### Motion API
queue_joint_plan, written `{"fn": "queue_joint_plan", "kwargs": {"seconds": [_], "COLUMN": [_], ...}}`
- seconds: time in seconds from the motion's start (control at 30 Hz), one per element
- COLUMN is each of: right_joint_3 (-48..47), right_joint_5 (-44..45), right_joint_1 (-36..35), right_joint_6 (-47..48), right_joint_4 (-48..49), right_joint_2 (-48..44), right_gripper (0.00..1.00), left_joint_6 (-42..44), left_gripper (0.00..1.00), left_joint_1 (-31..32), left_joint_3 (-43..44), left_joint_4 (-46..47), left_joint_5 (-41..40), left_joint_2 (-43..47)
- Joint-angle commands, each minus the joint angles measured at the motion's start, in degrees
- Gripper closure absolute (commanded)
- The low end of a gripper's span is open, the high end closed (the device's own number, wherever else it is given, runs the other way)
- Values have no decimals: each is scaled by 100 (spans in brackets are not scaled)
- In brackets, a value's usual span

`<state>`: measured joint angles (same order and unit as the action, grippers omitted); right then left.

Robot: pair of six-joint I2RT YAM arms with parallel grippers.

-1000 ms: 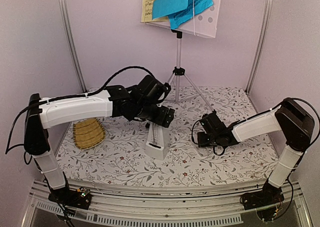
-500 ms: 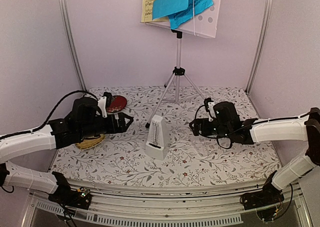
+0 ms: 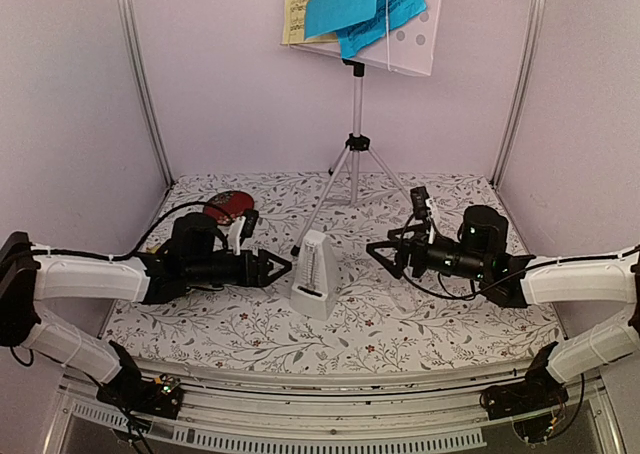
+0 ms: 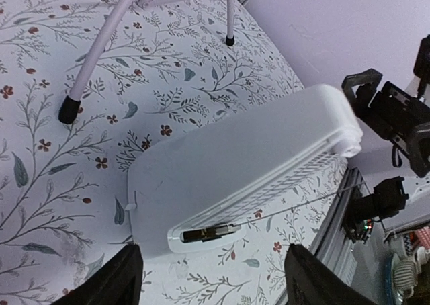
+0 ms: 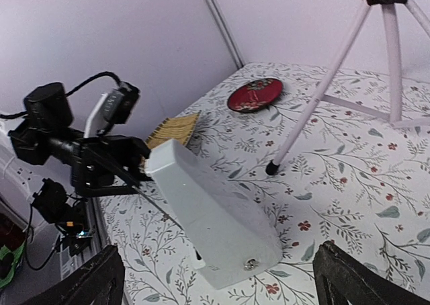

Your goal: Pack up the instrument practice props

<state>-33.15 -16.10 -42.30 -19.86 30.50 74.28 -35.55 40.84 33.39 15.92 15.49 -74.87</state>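
Note:
The white pyramid metronome stands upright on the floral mat, its pendulum rod showing in the left wrist view. My left gripper is open, level with the metronome and just left of it, apart from it. My right gripper is open, a short way right of the metronome. The white perforated stand desk sits high at the back on silver tripod legs. It holds blue sheets and a pale-yellow sheet.
A round red dish lies at the back left, also in the right wrist view. The yellow woven tray lies behind my left arm. A tripod foot rests just behind the metronome. Pale walls enclose the mat.
My left arm has swung down from over the metronome to low on its left, pointing at it. My right arm has risen toward the metronome's right side. The metronome has not moved.

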Motion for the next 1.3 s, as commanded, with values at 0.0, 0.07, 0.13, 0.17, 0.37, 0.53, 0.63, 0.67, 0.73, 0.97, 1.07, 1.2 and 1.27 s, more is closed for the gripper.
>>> {"fn": "queue_joint_plan", "kwargs": {"seconds": [0.0,0.07,0.13,0.17,0.37,0.53,0.63,0.67,0.73,0.97,1.07,1.2,1.27], "right_joint_3": [256,390,472,471,-150,-724,-1094,-1203,-1385,-1908,-2032,-2143,-2203], "right_joint_5": [-915,-1018,-1054,-1086,-1501,-1482,-1280,-1285,-1346,-1292,-1298,-1272,-1275], "right_joint_1": [10,8,-1,2,3,-182,-352,-392,-421,-454,-461,-472,-488], "right_joint_6": [239,398,556,638,998,1328,1761,1876,1921,2209,2255,2276,2283], "right_joint_4": [917,1331,1755,1881,1939,1811,1538,1488,1476,1461,1413,1404,1398], "right_joint_2": [-101,-45,58,124,871,1489,1883,2005,2244,2923,3089,3262,3353], "right_gripper": [0,0,0,0,0,0,0,0,0,0,0,1,1], "left_joint_6": [58,88,103,95,-46,-68,-69,-71,-71,-3,22,77,107], "left_gripper": [27,29,29,29,33,32,32,32,32,34,35,37,37], "left_joint_1": [-44,-43,-41,-39,-37,-31,-28,-28,-23,-21,-24,-24,-17], "left_joint_3": [-94,-112,-109,-119,-288,-224,-182,-169,-142,-51,-5,72,112], "left_joint_4": [953,1128,1252,1331,1659,1686,1688,1696,1702,1670,1647,1577,1534], "left_joint_5": [459,502,542,573,495,484,435,425,416,294,263,251,236], "left_joint_2": [-319,-480,-634,-700,-860,-901,-902,-898,-906,-907,-928,-976,-982]}}
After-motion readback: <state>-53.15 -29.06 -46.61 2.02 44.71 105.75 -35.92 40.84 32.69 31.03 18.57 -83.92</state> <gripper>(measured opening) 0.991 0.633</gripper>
